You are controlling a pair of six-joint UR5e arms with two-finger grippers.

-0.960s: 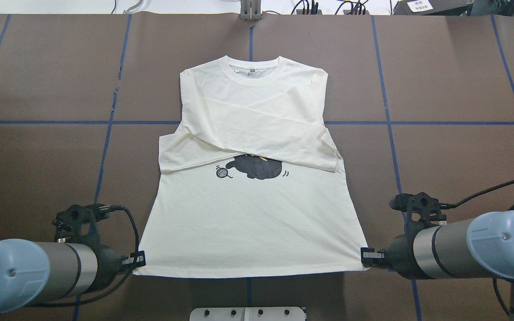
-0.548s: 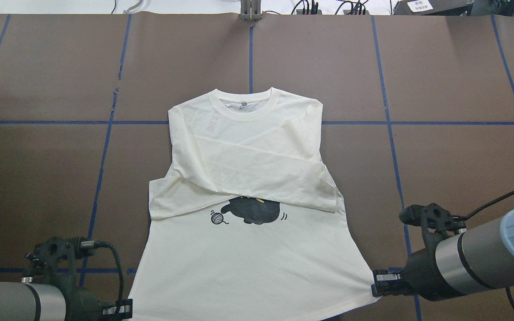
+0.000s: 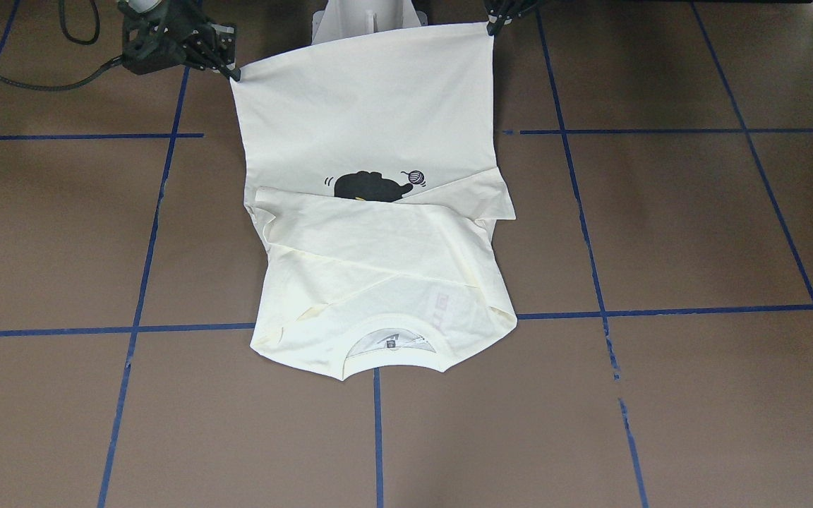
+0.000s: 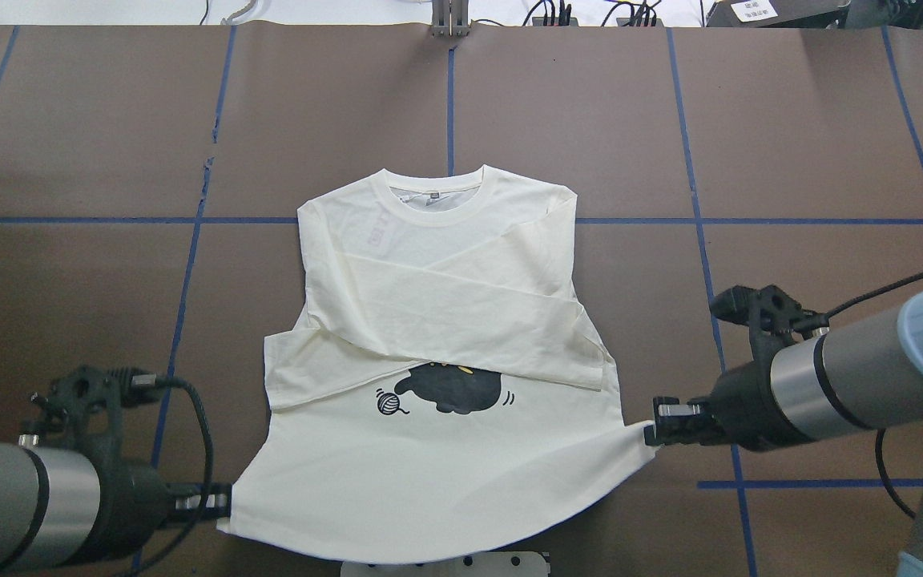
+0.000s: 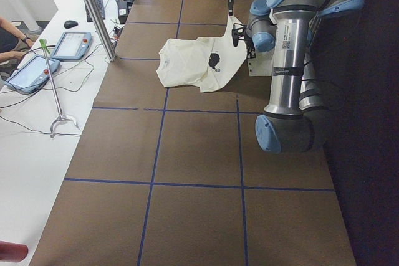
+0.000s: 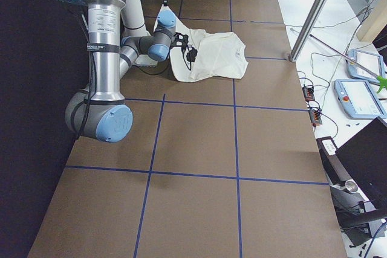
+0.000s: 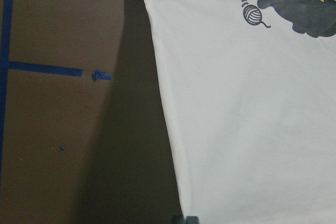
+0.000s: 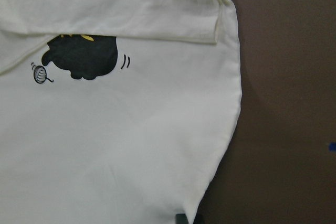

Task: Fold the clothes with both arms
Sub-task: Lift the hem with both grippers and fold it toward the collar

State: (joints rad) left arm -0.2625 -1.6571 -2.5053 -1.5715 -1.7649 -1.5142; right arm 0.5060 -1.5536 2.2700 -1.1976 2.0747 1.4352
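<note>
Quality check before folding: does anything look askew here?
Yes: the cream long-sleeved T-shirt is skewed; the right claw holds its hem corner farther from the robot than the left claw does, so the hem bows.

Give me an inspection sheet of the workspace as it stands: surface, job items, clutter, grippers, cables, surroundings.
Surface: brown table covering with a blue tape grid.
Job's things: cream long-sleeved T-shirt, cat print up, sleeves crossed over the chest, collar away from the robot, hem end raised.
Clutter: nothing seen.
Grippers: left gripper shut on one hem corner; right gripper shut on the other.
Cables: left wrist cable loops beside the gripper; right wrist cable trails off sideways.
Surroundings: teach pendants and a person's arm at the side bench.
</note>
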